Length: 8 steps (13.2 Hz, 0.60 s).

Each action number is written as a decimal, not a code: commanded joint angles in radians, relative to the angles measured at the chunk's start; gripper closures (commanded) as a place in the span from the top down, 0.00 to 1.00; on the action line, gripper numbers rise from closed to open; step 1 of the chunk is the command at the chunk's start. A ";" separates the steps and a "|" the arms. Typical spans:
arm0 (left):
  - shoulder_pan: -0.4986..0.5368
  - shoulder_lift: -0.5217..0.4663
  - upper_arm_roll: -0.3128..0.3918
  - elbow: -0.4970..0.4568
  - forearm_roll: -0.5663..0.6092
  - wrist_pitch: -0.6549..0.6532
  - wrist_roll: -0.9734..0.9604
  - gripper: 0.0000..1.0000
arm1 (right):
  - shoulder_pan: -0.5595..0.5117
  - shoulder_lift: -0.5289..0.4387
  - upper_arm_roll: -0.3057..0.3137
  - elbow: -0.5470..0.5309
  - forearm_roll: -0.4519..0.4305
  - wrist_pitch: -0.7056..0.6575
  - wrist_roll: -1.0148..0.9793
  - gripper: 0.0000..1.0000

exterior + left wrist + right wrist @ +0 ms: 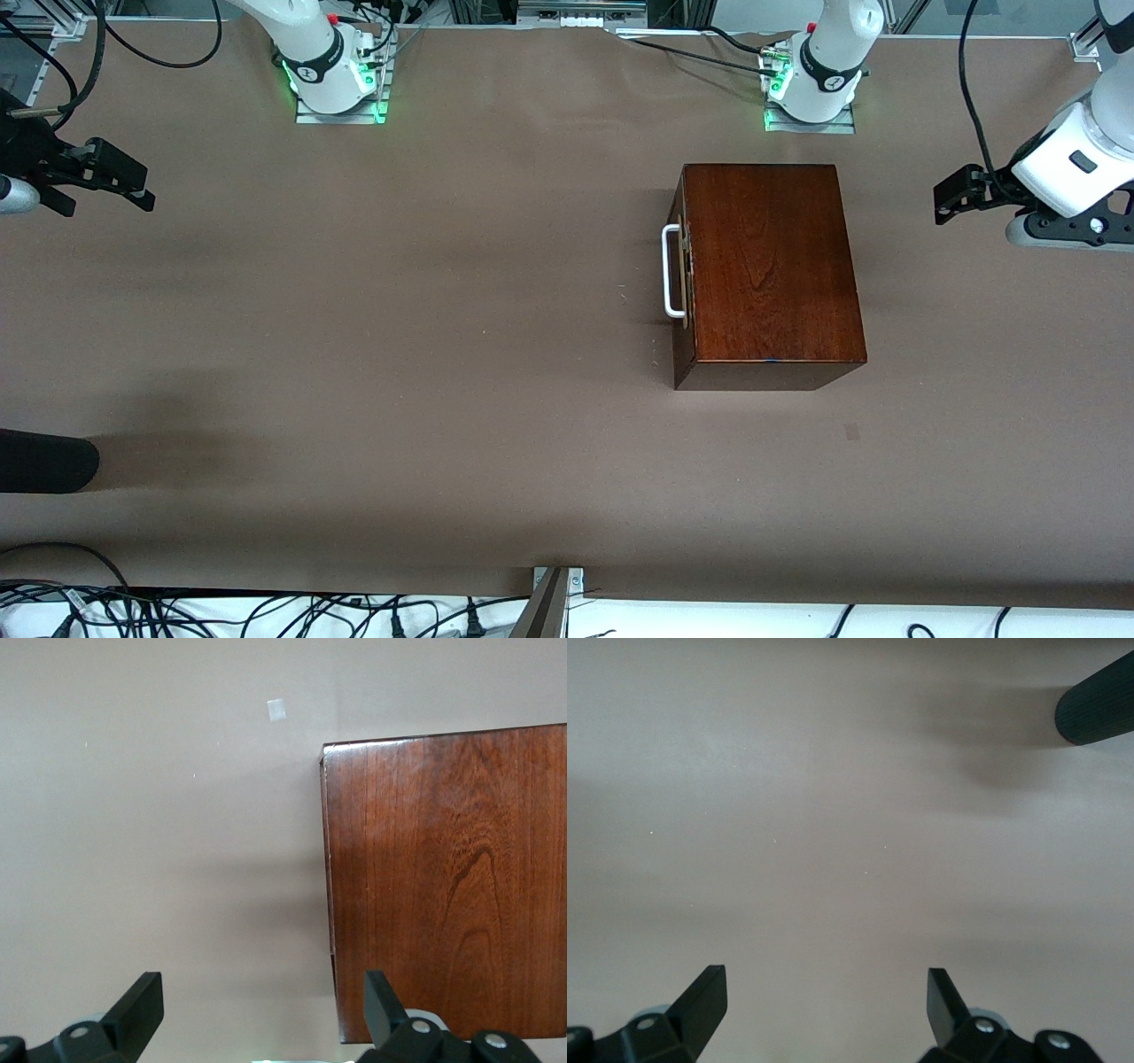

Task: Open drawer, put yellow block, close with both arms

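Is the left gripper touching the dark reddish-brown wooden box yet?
Apart. The front view shows the left gripper over bare table toward the left arm's end, a clear strip of brown table between it and the glossy dark reddish-brown wooden box.

I can read no text, label, brand or number anywhere in my three views. The round marks on the arms' base joints (312,69) are too small for me to make out, and the wooden box (771,266) carries no lettering.
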 commanded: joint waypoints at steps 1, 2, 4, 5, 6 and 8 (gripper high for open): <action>-0.001 -0.043 0.002 -0.050 -0.013 0.028 -0.012 1.00 | -0.004 0.006 0.003 0.021 -0.003 -0.018 0.013 1.00; -0.001 -0.041 0.002 -0.050 -0.013 0.028 -0.001 1.00 | -0.004 0.006 0.003 0.021 -0.003 -0.018 0.013 1.00; -0.003 -0.034 -0.002 -0.040 -0.009 0.016 0.000 1.00 | -0.004 0.006 0.003 0.021 -0.003 -0.018 0.013 1.00; -0.003 -0.026 -0.005 -0.034 -0.004 0.016 0.005 1.00 | -0.004 0.006 0.003 0.021 -0.003 -0.018 0.013 1.00; -0.003 -0.026 -0.007 -0.032 -0.003 0.016 0.025 1.00 | -0.004 0.006 0.003 0.021 -0.003 -0.018 0.013 1.00; 0.000 -0.024 -0.007 -0.032 -0.003 0.016 0.042 1.00 | -0.004 0.006 0.003 0.021 -0.003 -0.018 0.013 1.00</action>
